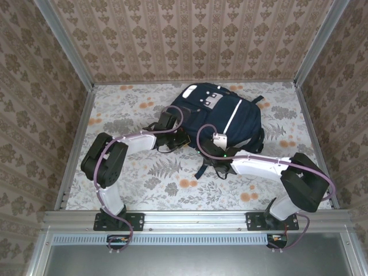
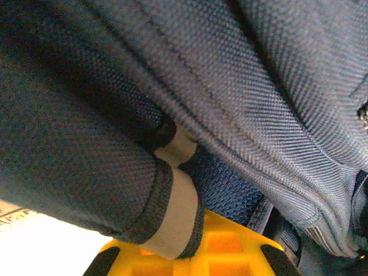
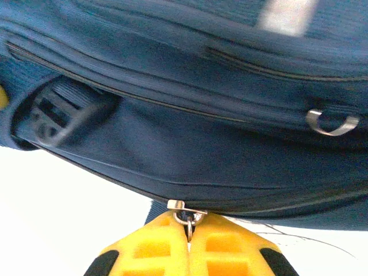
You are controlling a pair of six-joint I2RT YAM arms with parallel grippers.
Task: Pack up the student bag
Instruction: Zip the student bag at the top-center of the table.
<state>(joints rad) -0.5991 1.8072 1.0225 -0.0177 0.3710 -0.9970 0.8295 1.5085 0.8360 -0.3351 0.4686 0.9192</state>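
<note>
Zip step on the large navy-blue fabric student bag (image 1: 230, 118), lying mid-table.
Right gripper (image 3: 188, 230) pinches its small silver zipper pull (image 3: 187, 217); left gripper (image 2: 184, 253) clenches a pale-trimmed fabric edge (image 2: 175, 201). Next, probably a steady pull along the zip track.

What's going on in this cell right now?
Both arms are on the student bag, which lies flat on the table. The left gripper is shut on a fold of the bag's fabric edge. The right gripper is shut on a metal zipper pull at the bag's near edge. It looks like one arm steadies the bag while the other works the zipper.
</note>
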